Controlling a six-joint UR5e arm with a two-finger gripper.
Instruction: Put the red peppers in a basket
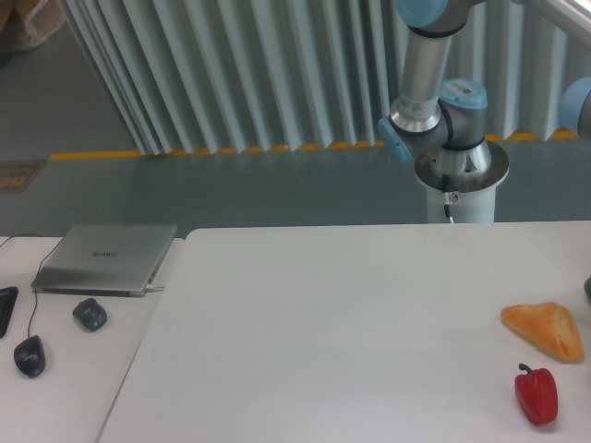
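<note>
A small glossy red pepper with a short dark stem lies on the white table near its front right corner. No basket shows in this view. Only the arm's base and lower joints appear behind the table's far edge; the gripper itself is out of view.
An orange-yellow triangular pastry lies just behind the pepper. A dark green object peeks in at the right edge. On the left side desk sit a closed laptop, a mouse and a small dark object.
</note>
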